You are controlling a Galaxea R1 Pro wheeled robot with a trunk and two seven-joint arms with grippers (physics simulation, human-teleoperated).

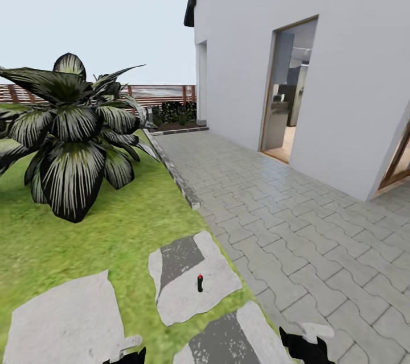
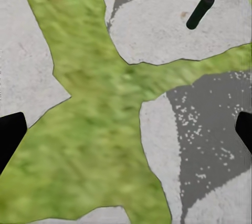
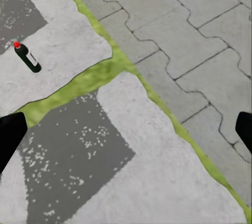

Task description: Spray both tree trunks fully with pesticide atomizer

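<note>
The pesticide atomizer (image 1: 200,283) is a small dark bottle with a red top, standing upright on a pale stepping stone (image 1: 188,290) in the grass. It appears again in the left wrist view (image 2: 200,11) and the right wrist view (image 3: 28,57), well ahead of both grippers. My left gripper (image 1: 132,355) and right gripper (image 1: 304,348) hang low at the near edge, either side of the stones. Both are open and hold nothing, with dark fingertips (image 2: 10,137) (image 3: 10,137) spread wide. The two trees and their trunks are out of view.
A broad-leaved dark plant (image 1: 71,131) stands on the lawn (image 1: 68,239) at the left. Grey paving (image 1: 296,222) runs along the white house wall (image 1: 353,68) with an open doorway (image 1: 287,96). A stone kerb (image 1: 176,173) divides grass from paving. A slatted fence (image 1: 154,94) closes the back.
</note>
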